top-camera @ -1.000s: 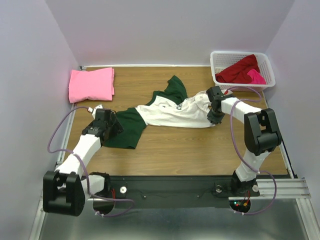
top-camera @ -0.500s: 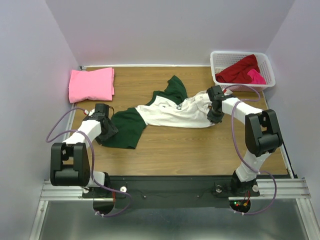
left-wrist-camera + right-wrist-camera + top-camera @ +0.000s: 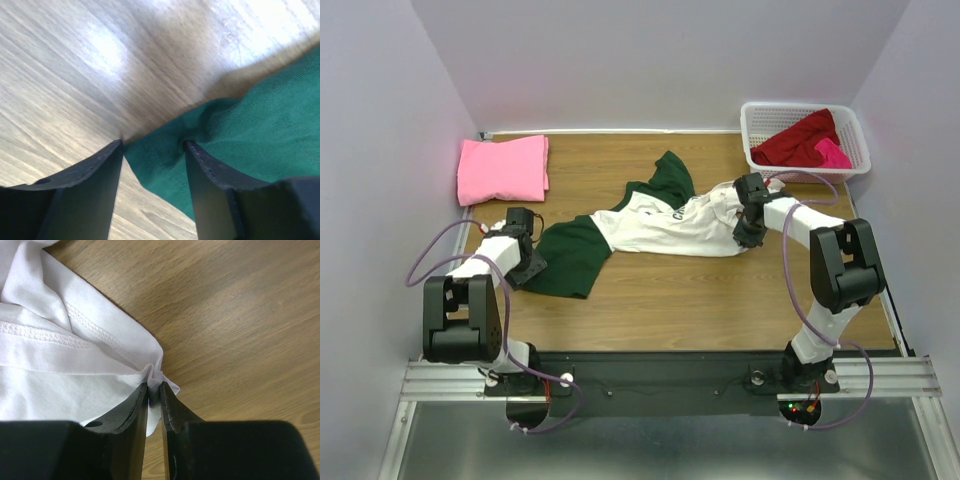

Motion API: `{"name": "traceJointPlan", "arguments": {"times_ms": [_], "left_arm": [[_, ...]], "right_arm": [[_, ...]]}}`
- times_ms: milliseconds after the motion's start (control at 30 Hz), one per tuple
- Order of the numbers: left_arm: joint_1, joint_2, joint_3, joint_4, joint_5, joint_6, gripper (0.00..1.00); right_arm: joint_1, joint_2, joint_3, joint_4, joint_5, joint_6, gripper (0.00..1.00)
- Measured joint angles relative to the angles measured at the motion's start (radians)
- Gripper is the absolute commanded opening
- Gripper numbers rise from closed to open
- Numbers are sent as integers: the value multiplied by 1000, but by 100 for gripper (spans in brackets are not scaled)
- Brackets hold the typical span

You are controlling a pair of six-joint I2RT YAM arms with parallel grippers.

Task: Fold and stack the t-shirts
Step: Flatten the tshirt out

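**White-and-green t-shirt (image 3: pixel 665 225): sleeve corner between parted jaws**

It lies mid-worktop (image 3: pixel 670 300), long axis left to right. At its left end the left end effector (image 3: pixel 152 150) stands wide, straddling the green sleeve (image 3: pixel 260 125) corner. At its right end the right end effector (image 3: pixel 154 390) is pinched tight on the white hem (image 3: pixel 85 322).

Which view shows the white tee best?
Top external: the whole white tee lies across the table. Right wrist shows only its hem pinched in the right gripper; left wrist only a green sleeve edge inside the open left gripper.
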Motion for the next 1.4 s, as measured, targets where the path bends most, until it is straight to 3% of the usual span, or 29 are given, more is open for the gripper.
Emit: {"name": "traceJointPlan", "arguments": {"times_ms": [100, 200, 233, 300, 767, 1000, 1400], "left_arm": [[3, 12, 3, 12, 18, 6, 49], [5, 21, 7, 31, 42, 13, 25], [4, 24, 8, 40, 41, 17, 11], [5, 25, 9, 39, 33, 27, 0], [5, -168, 47, 5, 42, 51, 0], [5, -249, 13, 21, 110, 53, 0], [5, -281, -55, 28, 201, 52, 0]], "right_arm": [[0, -1, 0, 4, -2, -2, 21], [0, -8, -5, 6, -2, -6, 19], [0, -13, -5, 5, -2, -7, 19], [0, -23, -6, 6, -2, -9, 19], [0, -169, -11, -25, -2, -39, 18], [-1, -195, -139, -28, -14, -3, 21], [-12, -195, -195, -43, -14, 20, 26]]}}
